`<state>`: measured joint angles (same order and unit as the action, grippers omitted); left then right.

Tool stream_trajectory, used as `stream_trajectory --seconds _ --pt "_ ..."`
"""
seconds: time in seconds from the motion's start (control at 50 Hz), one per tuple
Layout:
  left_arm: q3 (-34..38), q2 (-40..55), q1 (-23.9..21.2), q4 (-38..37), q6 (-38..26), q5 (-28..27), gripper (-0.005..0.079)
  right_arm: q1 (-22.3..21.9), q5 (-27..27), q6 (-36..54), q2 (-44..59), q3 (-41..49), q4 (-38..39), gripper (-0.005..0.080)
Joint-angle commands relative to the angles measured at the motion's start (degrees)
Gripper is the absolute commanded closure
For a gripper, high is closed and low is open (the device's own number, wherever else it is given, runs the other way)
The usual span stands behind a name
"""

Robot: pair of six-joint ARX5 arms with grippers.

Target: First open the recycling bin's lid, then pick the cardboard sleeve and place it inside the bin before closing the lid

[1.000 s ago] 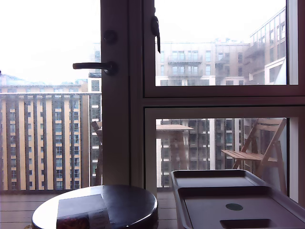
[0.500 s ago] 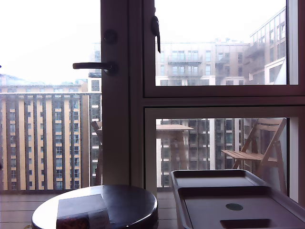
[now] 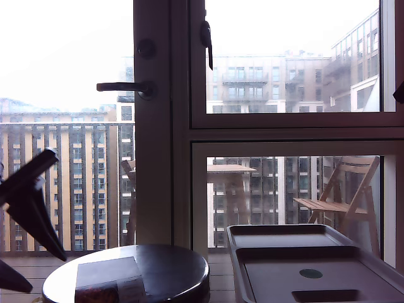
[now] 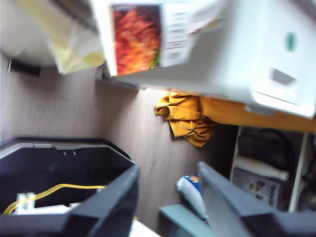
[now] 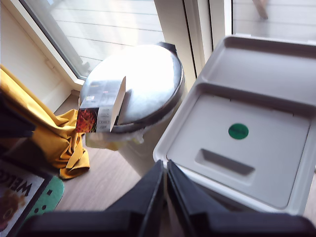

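My first gripper (image 4: 168, 197) is spread wide, with nothing between its dark fingers (image 4: 111, 205). It hangs in the air above the wooden floor (image 4: 133, 128), and its camera picture is blurred. In the exterior view a dark gripper (image 3: 28, 208) shows at the left edge, open and apart from the round metal bin; I cannot tell for sure from the wrist views which arm this is.

My second gripper (image 5: 165, 197) has its fingers pressed together, with only a thin line between them, and it holds nothing. It is above the near edge of the recycling bin (image 5: 173, 148).

The recycling bin (image 3: 243, 287) stands at the exterior view's right, just beside the round metal bin. The lid (image 3: 315, 278) lies flat and closed on the recycling bin. On the lid (image 5: 256, 143) I see a small green dot (image 5: 238, 131) and a rectangular recess (image 5: 224, 162).

The cardboard sleeve (image 3: 108, 281) lies flat on the round metal bin, at the side near the camera in the exterior view. In the second wrist view the cardboard sleeve (image 5: 101, 106) hangs a little over the round bin's rim with its reddish printed end. A yellow cloth (image 5: 57, 143) lies on the floor near the round bin's base.

Behind, there is a window (image 3: 290, 57) with a door handle (image 3: 123, 87), and a wooden folding chair (image 3: 344, 196) stands outside on the balcony.
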<state>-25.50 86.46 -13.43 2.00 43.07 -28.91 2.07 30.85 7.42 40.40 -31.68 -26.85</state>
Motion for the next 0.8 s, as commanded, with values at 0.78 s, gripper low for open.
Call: stream_trajectory --seconds 0.78 --pt "-2.47 27.80 -0.09 32.35 18.29 1.60 0.0122 0.55 -1.44 0.13 0.44 -0.70 2.45 0.0765"
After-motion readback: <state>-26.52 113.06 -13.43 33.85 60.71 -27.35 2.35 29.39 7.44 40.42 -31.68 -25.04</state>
